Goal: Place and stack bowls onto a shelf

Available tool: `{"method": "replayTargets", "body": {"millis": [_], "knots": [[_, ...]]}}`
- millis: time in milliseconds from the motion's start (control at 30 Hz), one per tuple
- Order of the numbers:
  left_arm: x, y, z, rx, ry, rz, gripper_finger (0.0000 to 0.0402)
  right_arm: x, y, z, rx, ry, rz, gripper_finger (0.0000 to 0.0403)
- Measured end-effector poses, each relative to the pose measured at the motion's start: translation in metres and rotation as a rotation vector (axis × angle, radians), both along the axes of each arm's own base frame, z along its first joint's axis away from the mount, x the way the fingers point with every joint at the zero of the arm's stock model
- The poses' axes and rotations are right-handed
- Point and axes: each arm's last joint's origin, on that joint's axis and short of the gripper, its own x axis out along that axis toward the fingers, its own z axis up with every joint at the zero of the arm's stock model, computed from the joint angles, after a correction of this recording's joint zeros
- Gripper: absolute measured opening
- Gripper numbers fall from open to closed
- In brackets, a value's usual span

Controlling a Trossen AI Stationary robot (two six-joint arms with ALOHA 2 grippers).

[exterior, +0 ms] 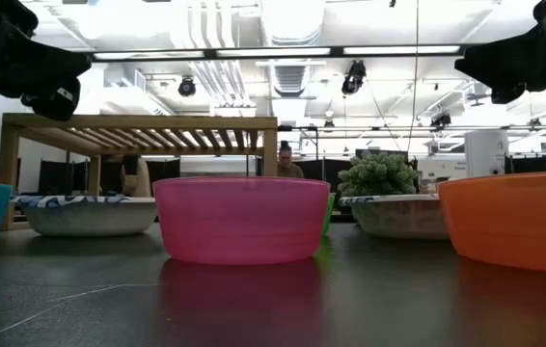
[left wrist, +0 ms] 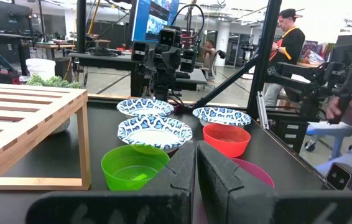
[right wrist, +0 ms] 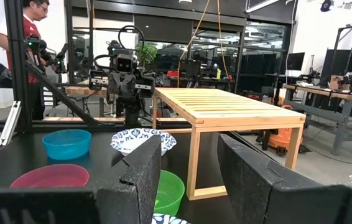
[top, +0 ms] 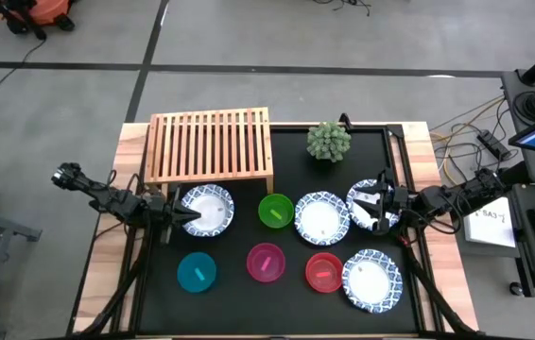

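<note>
Left gripper (top: 185, 216): fingers pressed together, nothing held; positioned over the near rim of the white patterned bowl (top: 207, 210) lying at the front of the shelf (top: 211, 145), toward the table's left edge.

Right gripper (top: 373, 206): fingers spread wide, nothing held; positioned over a patterned bowl (top: 373, 202) near the table's right edge.

Shelf: set at the table's rear left, nothing on its slats.

Remaining bowls, on the black mat: green (top: 275, 211), patterned (top: 321, 218), teal (top: 197, 272), pink (top: 266, 262), red (top: 324, 272), patterned (top: 371, 280).
</note>
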Motion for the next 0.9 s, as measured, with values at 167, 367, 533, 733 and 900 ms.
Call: {"method": "replayTargets", "body": {"millis": [167,367,533,733,900], "knots": [[0.000,0.000,0.000,0.000,0.000,0.000,0.0000,0.000,0.000,0.000,0.336,-0.057,0.044,0.0148],[0.000,0.001,0.004,0.002,-0.039,0.013,0.0000,-0.001,-0.003,0.005,0.342,-0.120,-0.044,0.0148],[-0.004,0.002,0.023,-0.066,-0.223,0.020,0.0000,-0.002,-0.004,0.016,0.336,-0.203,-0.042,0.0148],[-0.012,0.007,0.045,-0.188,-0.448,0.024,0.0000,-0.005,-0.007,0.048,0.319,-0.252,-0.139,0.0148],[-0.015,0.008,0.050,-0.212,-0.505,0.014,0.0000,-0.002,-0.006,0.073,0.239,-0.232,-0.160,0.0148]]}}
